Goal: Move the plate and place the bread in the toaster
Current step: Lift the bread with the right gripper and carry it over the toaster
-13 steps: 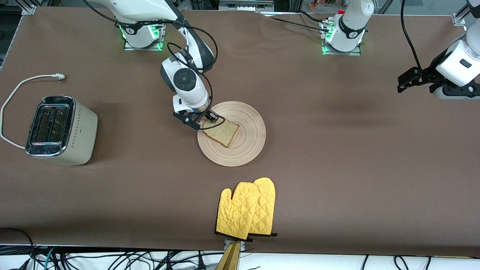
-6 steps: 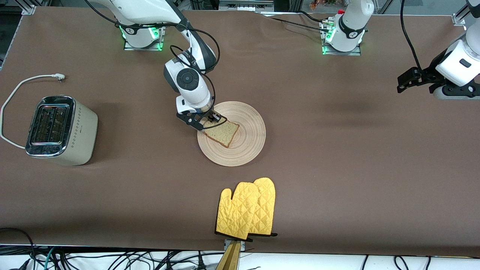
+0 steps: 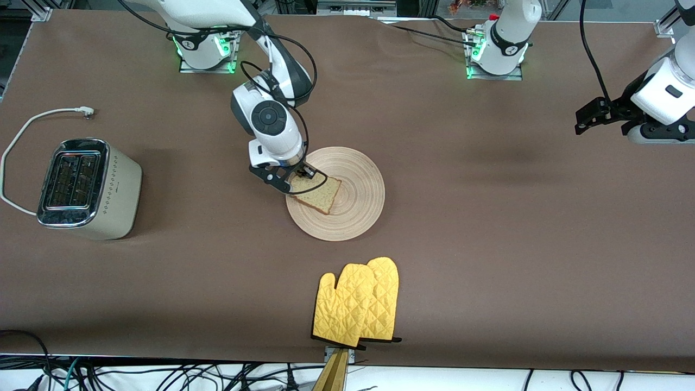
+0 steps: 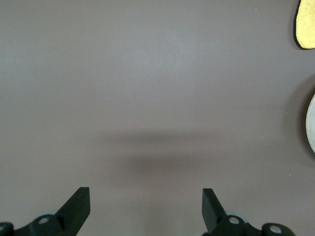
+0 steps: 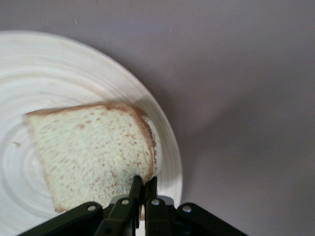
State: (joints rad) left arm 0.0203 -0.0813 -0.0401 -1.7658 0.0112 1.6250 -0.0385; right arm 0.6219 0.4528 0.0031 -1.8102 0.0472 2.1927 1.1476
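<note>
The round pale wooden plate [image 3: 353, 206] lies mid-table. The bread [image 3: 317, 194], a speckled slice with a darker crust, is tilted over the plate with one edge lifted. My right gripper [image 3: 297, 176] is shut on that edge; in the right wrist view its fingers [image 5: 142, 184] pinch the crust of the bread [image 5: 93, 152] above the plate [image 5: 162, 132]. The cream toaster [image 3: 89, 187] with chrome top stands near the right arm's end of the table. My left gripper [image 3: 589, 117] is open and empty, waiting high at the left arm's end; its wrist view shows bare table between spread fingertips [image 4: 145, 201].
A pair of yellow oven mitts [image 3: 358, 301] lies nearer to the front camera than the plate, close to the table edge. The toaster's white cord [image 3: 32, 122] loops on the table beside it. The brown table mat [image 3: 488, 217] covers the surface.
My right gripper has risen slightly and shifted toward the right arm's end, lifting and tilting the bread off the plate. The left arm has not moved.
</note>
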